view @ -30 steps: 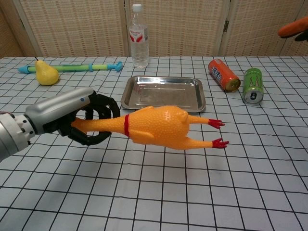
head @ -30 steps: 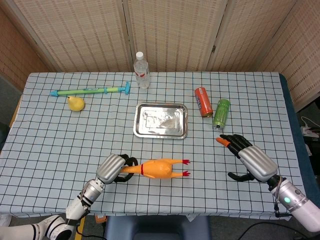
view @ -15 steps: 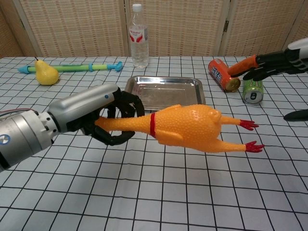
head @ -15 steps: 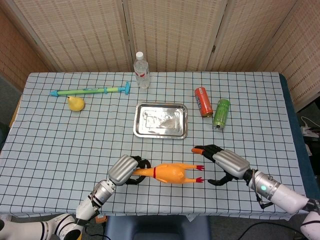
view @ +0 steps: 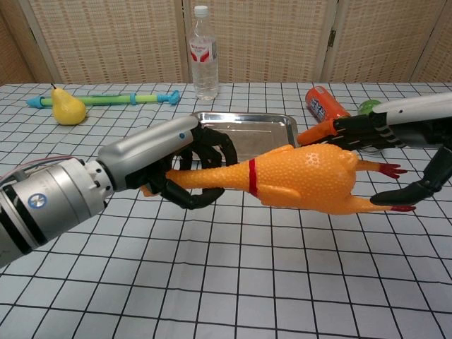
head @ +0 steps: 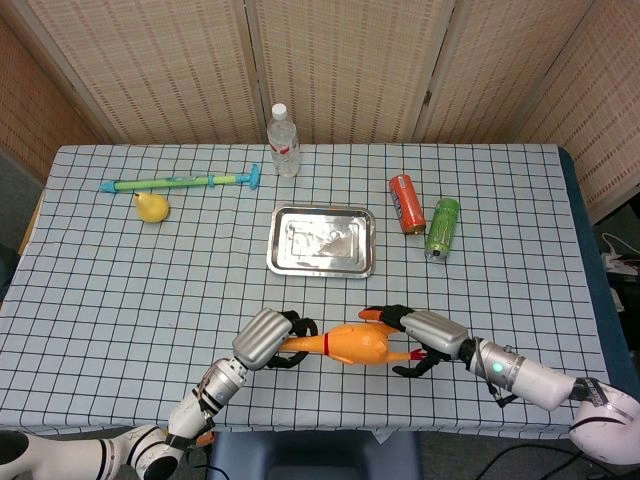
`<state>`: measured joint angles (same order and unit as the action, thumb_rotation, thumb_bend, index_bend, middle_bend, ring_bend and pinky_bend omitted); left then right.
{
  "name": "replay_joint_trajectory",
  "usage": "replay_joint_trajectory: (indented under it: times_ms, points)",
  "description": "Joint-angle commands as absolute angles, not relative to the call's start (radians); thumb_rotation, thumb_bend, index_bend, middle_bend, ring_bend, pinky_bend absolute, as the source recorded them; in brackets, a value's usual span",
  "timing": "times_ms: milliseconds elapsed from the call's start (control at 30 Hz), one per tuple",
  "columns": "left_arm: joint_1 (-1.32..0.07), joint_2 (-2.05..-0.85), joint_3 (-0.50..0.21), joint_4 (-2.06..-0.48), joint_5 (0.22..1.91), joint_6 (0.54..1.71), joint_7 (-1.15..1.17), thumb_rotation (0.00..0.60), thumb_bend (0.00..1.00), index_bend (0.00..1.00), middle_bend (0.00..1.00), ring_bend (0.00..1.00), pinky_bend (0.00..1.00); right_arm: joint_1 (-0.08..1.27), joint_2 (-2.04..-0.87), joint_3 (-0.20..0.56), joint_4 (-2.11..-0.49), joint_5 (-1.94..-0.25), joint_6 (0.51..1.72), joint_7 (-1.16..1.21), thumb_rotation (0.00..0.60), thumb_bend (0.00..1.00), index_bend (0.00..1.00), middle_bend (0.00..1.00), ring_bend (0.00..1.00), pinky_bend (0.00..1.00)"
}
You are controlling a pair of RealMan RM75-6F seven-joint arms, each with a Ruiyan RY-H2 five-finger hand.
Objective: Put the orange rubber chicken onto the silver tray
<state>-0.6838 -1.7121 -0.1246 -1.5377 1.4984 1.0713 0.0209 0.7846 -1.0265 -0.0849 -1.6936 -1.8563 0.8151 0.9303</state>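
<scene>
The orange rubber chicken (head: 362,343) (view: 304,180) hangs level above the table's front edge, head to the left, red feet to the right. My left hand (head: 270,338) (view: 176,166) grips its neck, fingers curled around it. My right hand (head: 425,330) (view: 395,134) brackets the chicken's rear and legs, fingers spread above and thumb below; I cannot tell whether it touches. The silver tray (head: 322,241) (view: 233,115) lies empty at mid-table, behind the chicken; the chest view hides its near edge behind the hand and chicken.
A water bottle (head: 284,140) (view: 204,53) stands behind the tray. An orange can (head: 406,203) (view: 321,102) and a green can (head: 441,227) lie right of it. A yellow pear (head: 151,206) (view: 68,108) and a long toy squirter (head: 180,182) (view: 106,98) lie at far left.
My left hand has carried the chicken rightward and a little higher. My right hand has swept left from the table's right side to surround the chicken's legs.
</scene>
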Motion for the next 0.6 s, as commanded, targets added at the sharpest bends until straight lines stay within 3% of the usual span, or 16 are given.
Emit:
replay_joint_trajectory:
  times_ms: [33,100,233,333,600]
  points:
    - [-0.687,-1.716,-0.126,-1.537,1.494,1.069,0.021,0.6,0.81,0.86,0.64,0.47,0.67,0.786,-1.059,-0.087,-1.674,-1.845,0.852,0.926,0.6,0.31,0.0,0.0,0.0,0.04]
    - [-0.688,-1.719,-0.127,-1.536,1.489,1.068,0.019,0.6,0.81,0.86,0.64,0.47,0.67,0.782,-1.074,-0.085,-1.667,-1.835,0.866,0.906,0.6,0.31,0.0,0.01,0.0,0.11]
    - [-0.691,-1.722,-0.129,-1.534,1.485,1.067,0.016,0.6,0.81,0.86,0.64,0.47,0.67,0.78,-1.089,-0.086,-1.664,-1.823,0.873,0.89,0.6,0.32,0.11,0.11,0.09,0.3]
    - [-0.695,-1.723,-0.134,-1.536,1.485,1.068,0.016,0.6,0.81,0.86,0.64,0.47,0.67,0.783,-1.105,-0.094,-1.668,-1.807,0.865,0.87,0.6,0.34,0.31,0.27,0.28,0.53]
    - [-0.701,-1.716,-0.132,-1.549,1.482,1.069,0.026,0.6,0.81,0.86,0.64,0.47,0.67,0.774,-1.111,-0.081,-1.695,-1.722,0.856,0.777,0.6,0.37,0.67,0.53,0.57,0.84]
